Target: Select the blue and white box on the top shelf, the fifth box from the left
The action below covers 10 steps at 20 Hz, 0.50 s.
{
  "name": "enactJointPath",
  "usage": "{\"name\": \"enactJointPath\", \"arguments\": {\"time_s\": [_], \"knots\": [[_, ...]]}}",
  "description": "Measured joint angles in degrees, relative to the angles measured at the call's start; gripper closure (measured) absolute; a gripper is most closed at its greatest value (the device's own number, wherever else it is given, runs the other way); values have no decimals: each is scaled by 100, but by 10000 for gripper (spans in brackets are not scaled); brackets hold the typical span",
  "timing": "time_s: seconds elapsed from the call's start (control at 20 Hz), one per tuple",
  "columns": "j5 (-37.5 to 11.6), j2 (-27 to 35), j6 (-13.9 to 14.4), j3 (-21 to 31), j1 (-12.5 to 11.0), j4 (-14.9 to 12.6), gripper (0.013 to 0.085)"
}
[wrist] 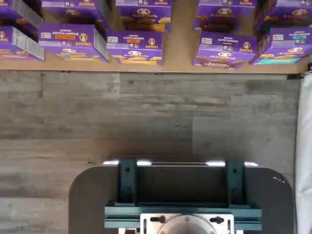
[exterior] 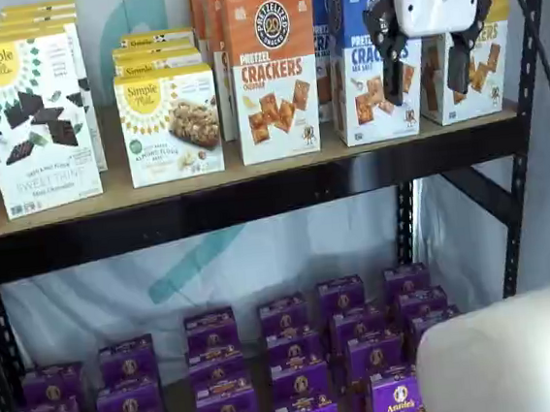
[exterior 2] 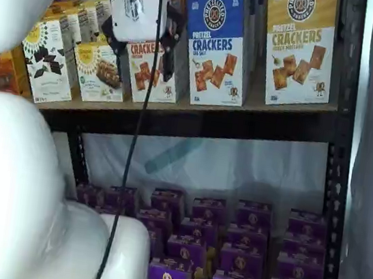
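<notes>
The blue and white box (exterior: 359, 66) stands upright on the top shelf (exterior: 255, 196), between an orange-and-white box and a yellow-and-white one. It also shows in a shelf view (exterior 2: 216, 44), above the shelf's black front rail (exterior 2: 196, 117). My gripper (exterior: 428, 70) hangs in front of the shelf at box height, open, with a plain gap between its two black fingers (exterior: 393, 68). One finger overlaps the blue box's right edge and the other the yellow box. It holds nothing. Its white body (exterior 2: 132, 2) shows in front of the orange box. The wrist view shows neither the box nor the fingers.
An orange-and-white Pretzel Crackers box (exterior: 274, 70), a yellow-and-white one (exterior 2: 299, 44) and Simple Mills boxes (exterior: 33, 122) share the shelf. Purple Annie's boxes (exterior: 300, 359) fill the bottom board, also in the wrist view (wrist: 136, 46). A black upright (exterior: 523, 94) stands right. My white arm (exterior 2: 14, 192) fills the near left.
</notes>
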Motion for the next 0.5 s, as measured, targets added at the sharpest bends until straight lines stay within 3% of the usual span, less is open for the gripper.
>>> {"name": "enactJointPath", "arguments": {"time_s": [0.25,0.5], "knots": [[-117,-77,-150,74,-269,292,130],[-238,-87,-85,133,-112,94,130]]}}
